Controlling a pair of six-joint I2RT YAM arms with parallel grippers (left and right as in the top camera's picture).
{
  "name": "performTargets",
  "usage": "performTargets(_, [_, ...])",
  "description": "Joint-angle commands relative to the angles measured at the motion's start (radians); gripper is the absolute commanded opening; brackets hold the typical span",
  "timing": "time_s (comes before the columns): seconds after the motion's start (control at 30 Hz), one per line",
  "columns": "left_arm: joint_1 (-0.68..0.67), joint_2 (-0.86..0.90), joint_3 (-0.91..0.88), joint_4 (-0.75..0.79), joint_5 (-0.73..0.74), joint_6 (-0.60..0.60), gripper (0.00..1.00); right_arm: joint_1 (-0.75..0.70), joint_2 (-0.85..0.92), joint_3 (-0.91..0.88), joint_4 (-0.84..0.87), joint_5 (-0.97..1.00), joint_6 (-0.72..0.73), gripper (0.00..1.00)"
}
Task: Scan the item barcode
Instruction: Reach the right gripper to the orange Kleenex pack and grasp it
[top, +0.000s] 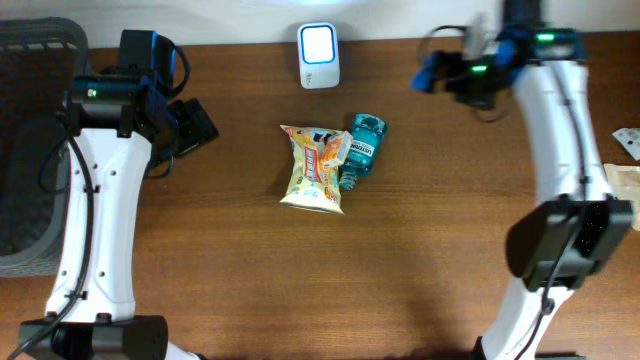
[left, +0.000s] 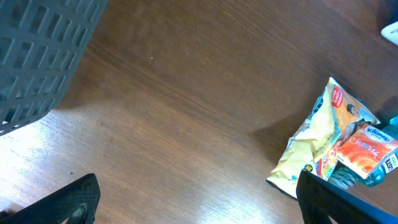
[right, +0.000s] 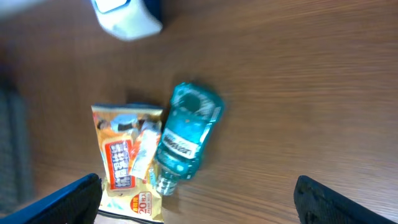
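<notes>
My left gripper (left: 199, 208) is released, its two dark fingers (left: 62, 202) spread wide at the lower corners of my left wrist view with only bare wood between them. My right gripper (right: 199, 205) is also let go: the fingers (right: 68, 196) stand far apart and hold nothing. From overhead, my left gripper (top: 196, 126) hangs over the table's left part, near the grey basket (top: 30, 150) at the left edge. My right gripper (top: 432, 72) hangs over the far right part of the table (top: 450, 250).

A snack bag, a mouthwash bottle and a small orange box lie together near the middle of the table, a little toward the far edge, all clear of my fingers. The snack bag (top: 316, 168) is a crinkled yellow pouch with orange and red print and a white panel. It lies flat with one short end toward the far edge. The mouthwash bottle (top: 362, 146) is clear teal with a white label bearing dark lettering, and it lies on its side just to the right of the bag. It is angled so that its neck touches the bag's right edge. My right wrist view shows the same three items, the bottle (right: 185, 140) against the bag (right: 127, 158). That view is soft, so I cannot tell where a barcode sits on any item.

The scanner (top: 318, 55), a white block with a glowing pale window, stands at the far edge, apart from all three items.
</notes>
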Motion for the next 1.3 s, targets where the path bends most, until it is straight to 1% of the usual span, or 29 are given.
performTargets(0.0, [0.000,-0.005,0.002,-0.001,0.000,-0.010,0.99,0.126,0.037,0.000,0.029,0.202,0.091,0.99])
performTargets(0.13, [0.000,-0.005,0.002,-0.001,0.000,-0.010,0.99,0.234,0.089,0.000,0.055,0.209,0.134,1.00])
performTargets(0.17, [0.000,-0.005,0.002,-0.001,0.000,-0.010,0.99,0.255,0.105,0.000,0.054,0.209,0.148,0.98])
performTargets(0.2, [0.000,-0.005,0.002,-0.001,0.000,-0.010,0.99,0.281,0.124,0.000,0.051,0.204,0.150,0.94])
performTargets(0.33, [0.000,-0.005,0.002,-0.001,0.000,-0.010,0.99,0.354,0.170,0.000,0.043,0.205,0.182,0.82])
performTargets(0.4, [0.000,-0.005,0.002,-0.001,0.000,-0.010,0.99,0.385,0.183,0.000,0.047,0.227,0.236,0.78])
performTargets(0.5, [0.000,-0.005,0.002,-0.001,0.000,-0.010,0.99,0.423,0.203,0.000,0.048,0.334,0.340,0.72])
performTargets(0.63, [0.000,-0.005,0.002,-0.001,0.000,-0.010,0.99,0.434,0.240,0.000,0.050,0.396,0.406,0.69])
performTargets(0.8, [0.000,-0.005,0.002,-0.001,0.000,-0.010,0.99,0.426,0.280,0.000,0.048,0.396,0.413,0.66])
performTargets(1.03, [0.000,-0.005,0.002,-0.001,0.000,-0.010,0.99,0.378,0.280,0.000,0.047,0.342,0.413,0.46])
performTargets(1.13, [0.000,-0.005,0.002,-0.001,0.000,-0.010,0.99,0.360,0.281,0.000,0.043,0.303,0.413,0.45])
performTargets(1.27, [0.000,-0.005,0.002,-0.001,0.000,-0.011,0.99,0.361,0.282,0.000,0.045,0.301,0.414,0.46])
